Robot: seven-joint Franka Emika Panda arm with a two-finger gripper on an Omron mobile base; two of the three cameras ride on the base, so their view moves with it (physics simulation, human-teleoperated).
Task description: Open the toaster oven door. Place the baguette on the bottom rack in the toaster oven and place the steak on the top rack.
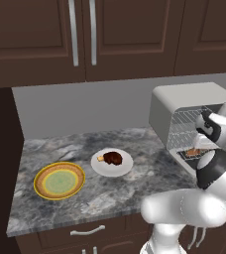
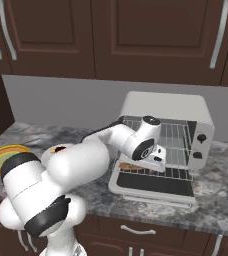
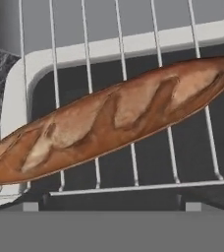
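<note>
Hovering wide open, gripper (image 2: 158, 159) holds nothing; baguette (image 3: 109, 120) lies free below.

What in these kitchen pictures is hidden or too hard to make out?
- Baguette: its left tip runs off the hand view's edge; in the left base view the arm covers most of it.
- Pincer: in the right base view the wrist hides its fingertips.
- Toaster oven: its knobs are out of sight in the left base view.
- Steak: too small there for detail.

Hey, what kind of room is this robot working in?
A rendered home kitchen, by the look of it: dark wood cabinets over a marbled stone counter, and an open toaster oven with a baguette on its rack.
</note>
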